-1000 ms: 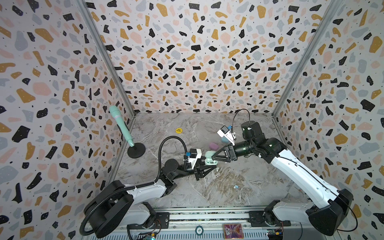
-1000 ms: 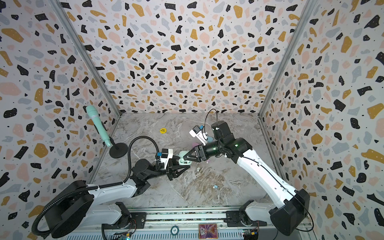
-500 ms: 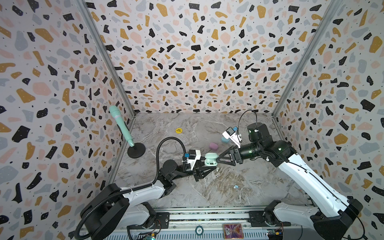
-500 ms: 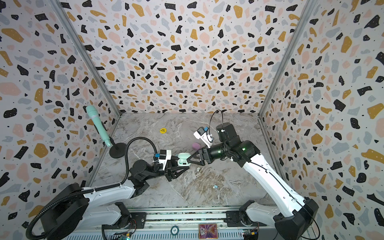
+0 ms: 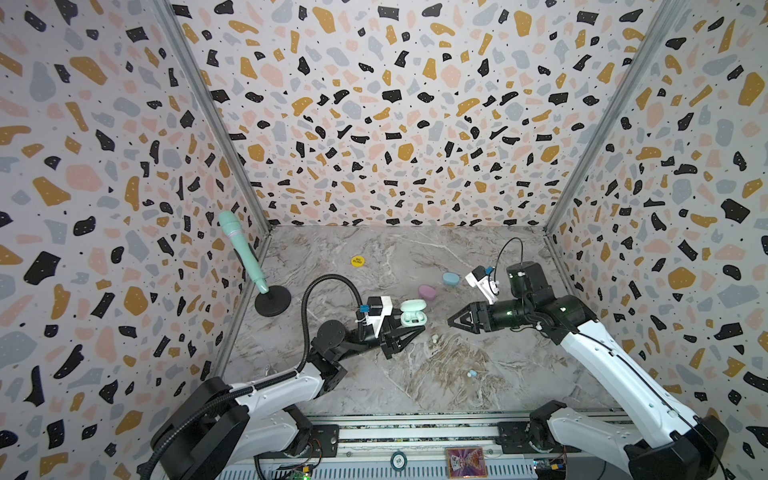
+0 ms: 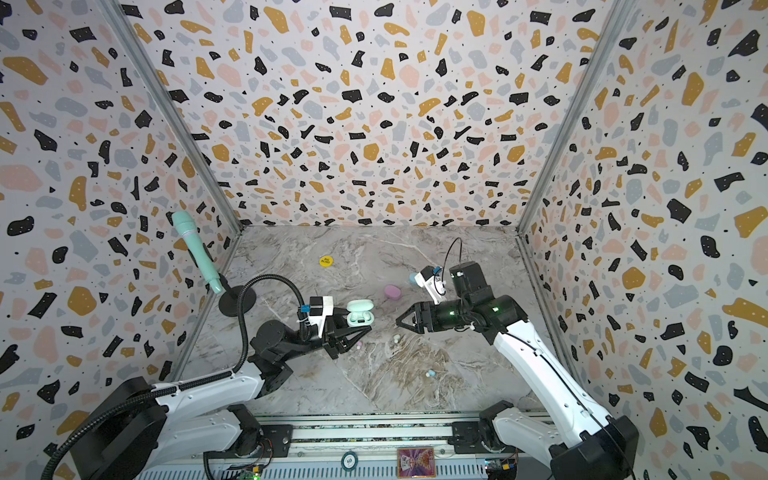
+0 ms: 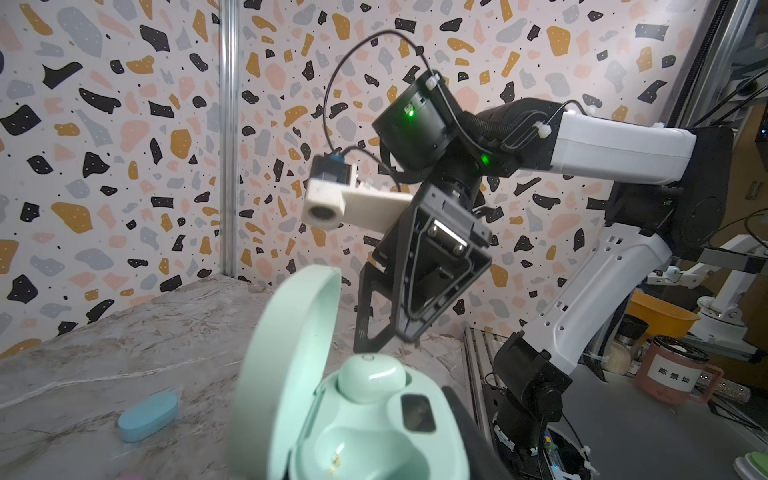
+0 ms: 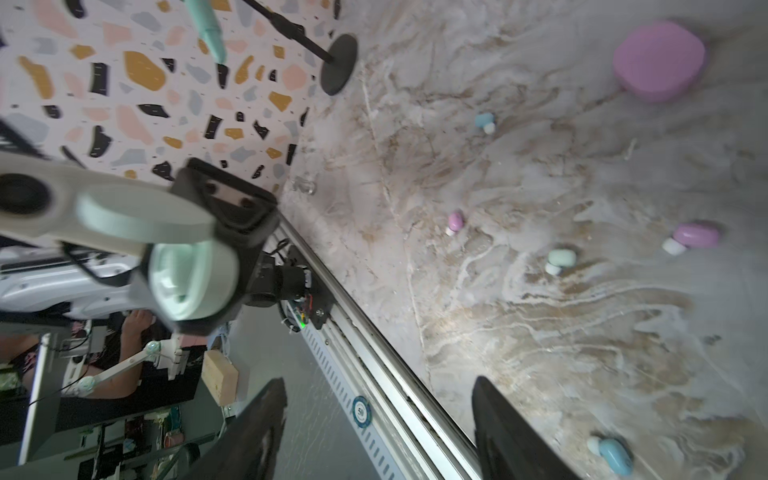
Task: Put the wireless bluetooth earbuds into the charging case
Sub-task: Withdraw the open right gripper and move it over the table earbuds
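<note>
Marble tabletop (image 5: 415, 257); open mint case (image 5: 413, 312) seemingly faces upward.

A robotics lab test booth. Three walls (image 5: 395, 124) papered in speckled terrazzo print, joined by aluminium posts (image 5: 208, 112), enclose a marble-look table (image 5: 436, 386). Two white and black robot arms (image 5: 270, 395) are bolted to a metal rail (image 5: 415, 432) along the table's open edge, with bare circuit boards and cables showing beneath it. A microphone (image 5: 241, 249) on a stand sits in one corner. The wrist views look out past the booth to cluttered workbenches: another white robot rig (image 7: 723, 299), a labelled mug (image 7: 675, 376), a yellow bowl (image 7: 660, 318), and a person's hand (image 8: 137, 322) at a desk.
</note>
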{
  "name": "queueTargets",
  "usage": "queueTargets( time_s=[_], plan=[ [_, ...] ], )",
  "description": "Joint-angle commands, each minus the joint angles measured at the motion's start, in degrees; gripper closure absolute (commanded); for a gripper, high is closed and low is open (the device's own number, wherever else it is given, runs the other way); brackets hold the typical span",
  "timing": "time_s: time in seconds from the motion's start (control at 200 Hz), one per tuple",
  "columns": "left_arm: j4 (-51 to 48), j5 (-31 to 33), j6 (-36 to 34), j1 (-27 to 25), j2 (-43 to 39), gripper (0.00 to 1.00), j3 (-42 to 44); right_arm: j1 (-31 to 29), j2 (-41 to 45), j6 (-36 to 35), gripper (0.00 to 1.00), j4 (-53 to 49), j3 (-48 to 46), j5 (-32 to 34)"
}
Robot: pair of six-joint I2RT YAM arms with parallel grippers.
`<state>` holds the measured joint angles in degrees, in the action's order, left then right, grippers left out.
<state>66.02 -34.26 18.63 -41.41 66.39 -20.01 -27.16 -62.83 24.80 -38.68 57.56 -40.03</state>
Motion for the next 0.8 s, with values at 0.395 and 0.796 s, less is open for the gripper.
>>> queueTargets(
  time_s=[0.395, 0.796],
  plan=[
    [4.1, 4.0, 0.6, 0.6, -2.9, 0.86, 4.5, -11.8, -13.1, 30.5, 0.26, 22.4, -12.6, 27.6],
    [3.2, 4.4, 0.0, 0.7, -4.8, 0.86, 5.5, -12.3, -24.8, 32.3, 0.35, 26.8, -9.1, 26.7]
  ],
)
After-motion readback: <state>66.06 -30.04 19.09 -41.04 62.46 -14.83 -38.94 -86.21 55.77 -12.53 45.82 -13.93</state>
